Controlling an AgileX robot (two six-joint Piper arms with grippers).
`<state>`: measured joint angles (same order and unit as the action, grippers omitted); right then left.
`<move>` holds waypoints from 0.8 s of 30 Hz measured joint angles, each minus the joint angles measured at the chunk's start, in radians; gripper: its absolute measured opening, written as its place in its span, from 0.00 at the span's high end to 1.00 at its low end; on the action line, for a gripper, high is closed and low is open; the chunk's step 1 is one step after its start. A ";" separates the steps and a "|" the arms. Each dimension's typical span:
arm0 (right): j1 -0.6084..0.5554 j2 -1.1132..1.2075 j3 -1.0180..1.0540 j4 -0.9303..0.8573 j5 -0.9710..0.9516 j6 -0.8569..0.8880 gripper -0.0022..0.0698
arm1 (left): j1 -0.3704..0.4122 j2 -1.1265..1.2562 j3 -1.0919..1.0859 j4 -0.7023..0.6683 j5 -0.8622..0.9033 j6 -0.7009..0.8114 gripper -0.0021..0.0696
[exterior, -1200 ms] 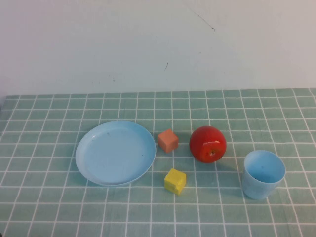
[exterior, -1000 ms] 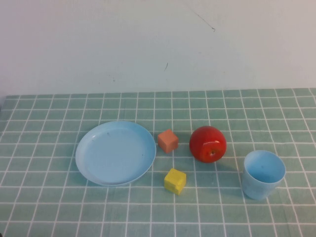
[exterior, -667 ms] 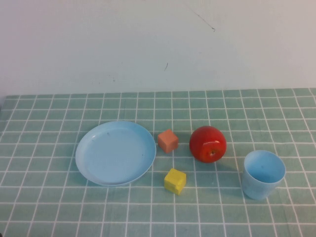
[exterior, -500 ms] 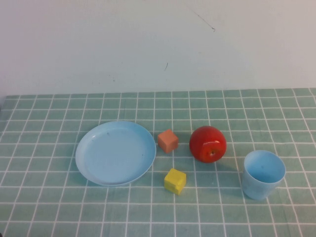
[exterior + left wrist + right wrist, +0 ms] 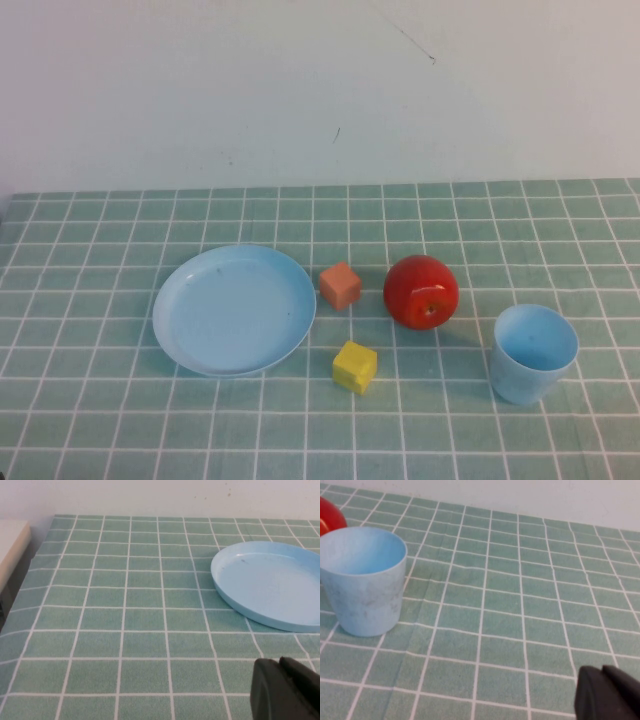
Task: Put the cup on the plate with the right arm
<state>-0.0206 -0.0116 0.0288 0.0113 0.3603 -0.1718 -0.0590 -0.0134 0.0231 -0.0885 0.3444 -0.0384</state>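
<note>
The light blue cup [image 5: 534, 353] stands upright and empty at the right of the green tiled cloth. The light blue plate [image 5: 235, 310] lies flat and empty at the left. Neither arm shows in the high view. In the right wrist view the cup [image 5: 364, 580] stands well apart from my right gripper [image 5: 602, 670], which is shut and empty low over the cloth. In the left wrist view the plate [image 5: 270, 582] lies ahead of my left gripper [image 5: 280, 662], which is shut and empty.
A red apple [image 5: 421, 291] sits between plate and cup, just left of the cup. An orange cube [image 5: 340, 285] lies beside the plate's right rim, and a yellow cube [image 5: 354, 366] lies in front of it. A white wall stands behind the table.
</note>
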 joint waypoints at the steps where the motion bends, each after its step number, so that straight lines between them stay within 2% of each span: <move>1: 0.000 0.000 0.000 0.000 0.000 0.000 0.97 | 0.000 0.000 0.000 0.000 0.000 0.002 0.97; 10: 0.000 0.000 0.000 0.000 -0.043 0.000 0.97 | 0.000 0.000 0.000 0.000 0.000 0.002 0.97; 24: 0.000 0.000 0.000 0.004 -0.622 0.002 0.97 | 0.000 0.000 0.000 0.000 0.000 0.002 0.97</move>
<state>-0.0206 -0.0116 0.0288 0.0152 -0.2615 -0.1695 -0.0590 -0.0134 0.0231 -0.0885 0.3444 -0.0364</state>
